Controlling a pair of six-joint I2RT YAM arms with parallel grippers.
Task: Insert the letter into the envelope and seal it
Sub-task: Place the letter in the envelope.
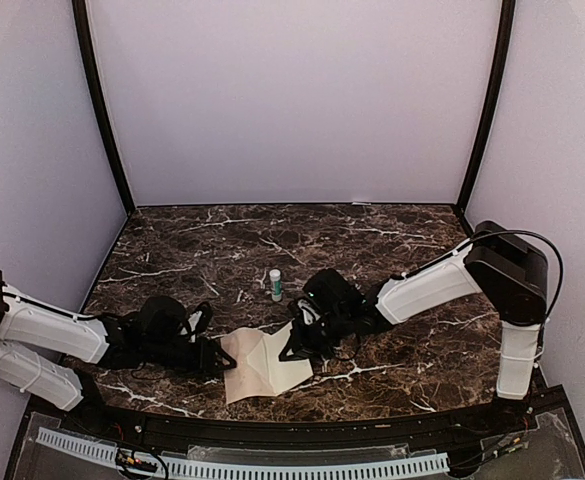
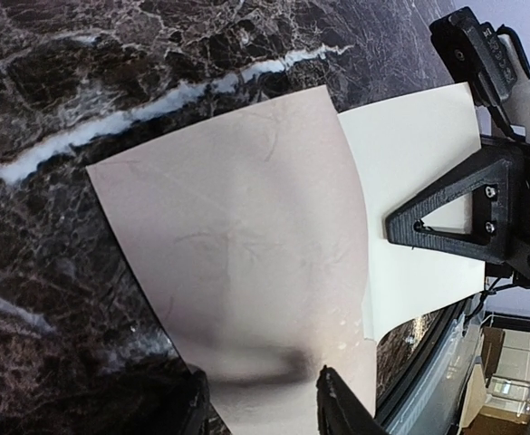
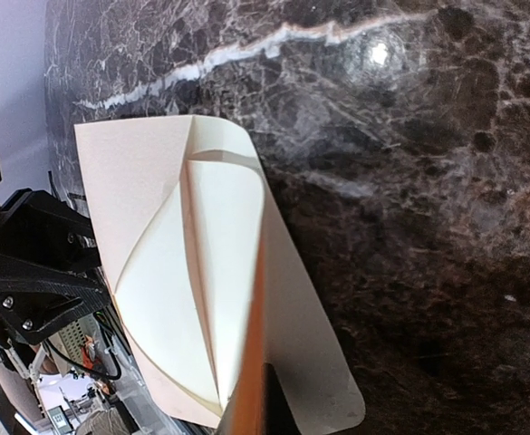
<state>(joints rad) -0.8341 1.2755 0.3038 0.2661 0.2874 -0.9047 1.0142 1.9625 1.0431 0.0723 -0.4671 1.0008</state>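
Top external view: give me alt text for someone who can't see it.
Two robot arms meet over cream papers near the front edge of a dark marble table: the left gripper at the letter, the right gripper closed on the envelope beside it. A small white-and-green tube stands upright behind them.

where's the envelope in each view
top external: envelope low centre, beside the right pincer.
left wrist: upper right, beyond the letter.
right wrist: left of centre, fold lines showing.
shared landmark: the dark marble table beneath it.
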